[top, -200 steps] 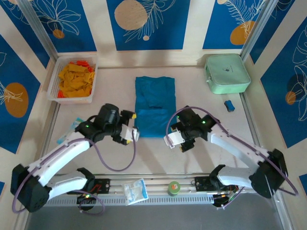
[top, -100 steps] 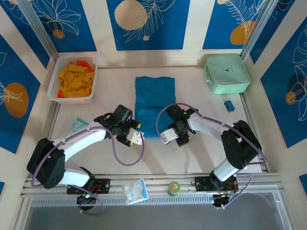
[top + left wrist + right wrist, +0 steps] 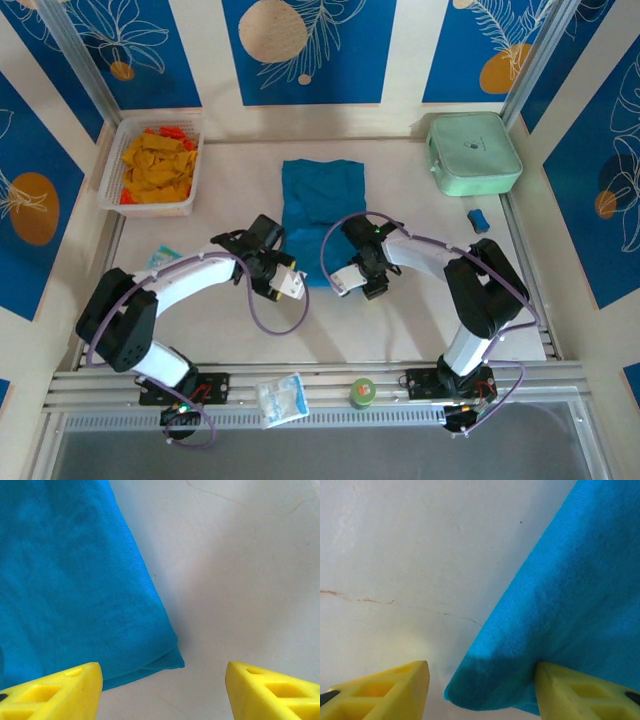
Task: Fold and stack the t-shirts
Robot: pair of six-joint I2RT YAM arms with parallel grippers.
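T-shirt [image 3: 322,215], part-folded, flat at desk [image 3: 420,310] centre. L tool [image 3: 162,690] & R tool [image 3: 480,692] spread wide, empty, straddling its near corners. Step, prob.: gripping hem for next fold. Next: lower, pinch both corners, lift evenly.

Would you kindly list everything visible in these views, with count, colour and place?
t-shirt: one, teal-blue, folded, centre of the table
basket: one, white, far left corner, holding orange and yellow pieces
case: one, mint-green, far right corner
small object: one, blue, just nearer than the case
plastic packets: two, clear; near edge and left side
roll: one, green, near edge
left gripper: yellow fingers, open, at the shirt's near left corner
right gripper: yellow fingers, open, at its near right corner
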